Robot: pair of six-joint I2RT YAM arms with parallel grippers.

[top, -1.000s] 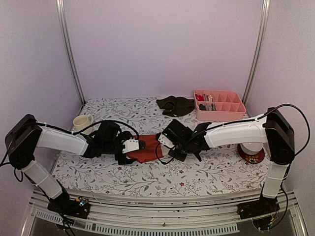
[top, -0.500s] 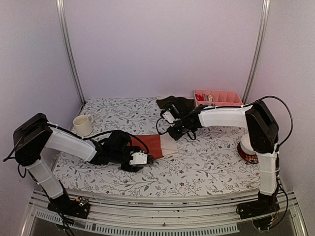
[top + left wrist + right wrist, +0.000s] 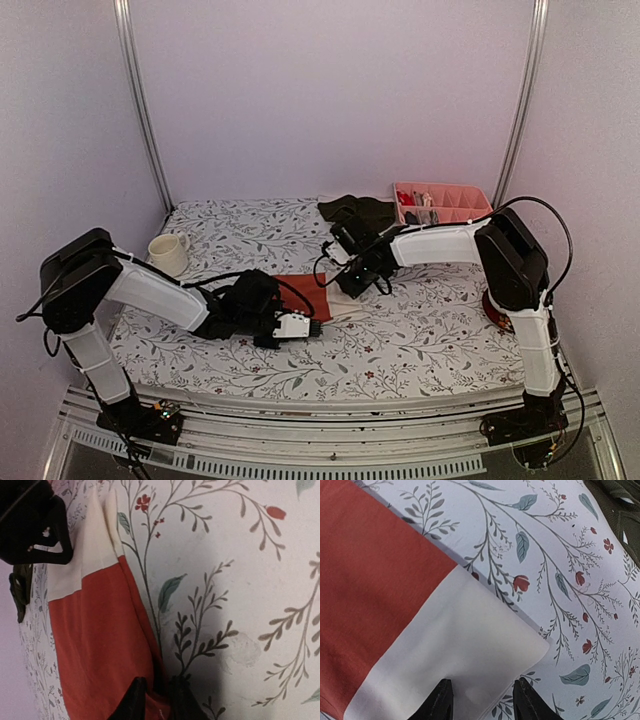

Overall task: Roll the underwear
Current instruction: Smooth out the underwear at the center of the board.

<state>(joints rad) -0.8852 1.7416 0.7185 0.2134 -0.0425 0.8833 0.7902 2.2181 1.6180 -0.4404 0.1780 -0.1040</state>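
Rust-red underwear point(image 3: 305, 292) now spread flat on the table point(image 3: 420, 330), white waistband showing; my left claw point(image 3: 156, 682) went from wide to pinched on the near hem; right claw point(image 3: 482, 682) moved over the waistband, half open, holding nothing; roll looks ready to start

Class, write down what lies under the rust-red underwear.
Only the floral table cover shows around the rust-red underwear, which lies flat on it. Whatever is directly beneath the garment is covered.

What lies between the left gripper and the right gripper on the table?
The rust-red underwear, with its whitish band toward the right gripper and its red end at the left gripper. The top external view shows it.
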